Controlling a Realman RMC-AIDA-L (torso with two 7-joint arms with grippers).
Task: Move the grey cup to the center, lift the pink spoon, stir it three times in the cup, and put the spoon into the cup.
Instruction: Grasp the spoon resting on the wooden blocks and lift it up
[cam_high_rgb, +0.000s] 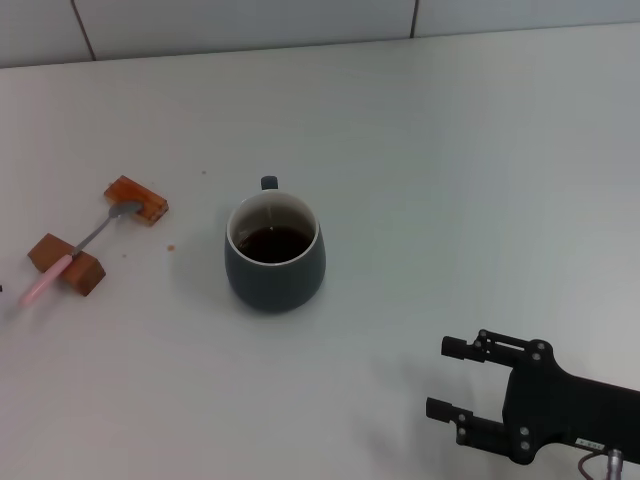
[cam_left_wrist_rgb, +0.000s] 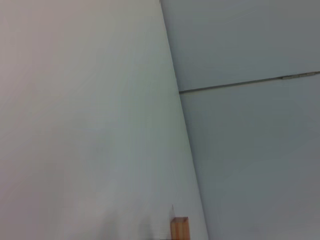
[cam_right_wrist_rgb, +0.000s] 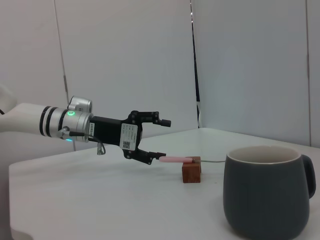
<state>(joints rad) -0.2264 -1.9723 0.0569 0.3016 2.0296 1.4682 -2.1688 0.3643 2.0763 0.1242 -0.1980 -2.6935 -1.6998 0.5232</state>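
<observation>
The grey cup (cam_high_rgb: 274, 256) stands upright mid-table with dark liquid inside and its small handle facing the far side; it also fills the near part of the right wrist view (cam_right_wrist_rgb: 266, 190). The pink spoon (cam_high_rgb: 72, 255) lies across two orange-brown blocks at the left, with its pink handle (cam_right_wrist_rgb: 176, 159) sticking out past the nearer block. My left gripper (cam_right_wrist_rgb: 162, 139) is open and level with that handle end, its lower finger close to the pink tip. My right gripper (cam_high_rgb: 448, 378) is open and empty near the front right edge, well apart from the cup.
The spoon's bowl rests on the farther orange-brown block (cam_high_rgb: 136, 199) and its shaft on the nearer one (cam_high_rgb: 66, 265). One block (cam_left_wrist_rgb: 179, 227) shows in the left wrist view. A wall runs behind the white table (cam_high_rgb: 450, 150).
</observation>
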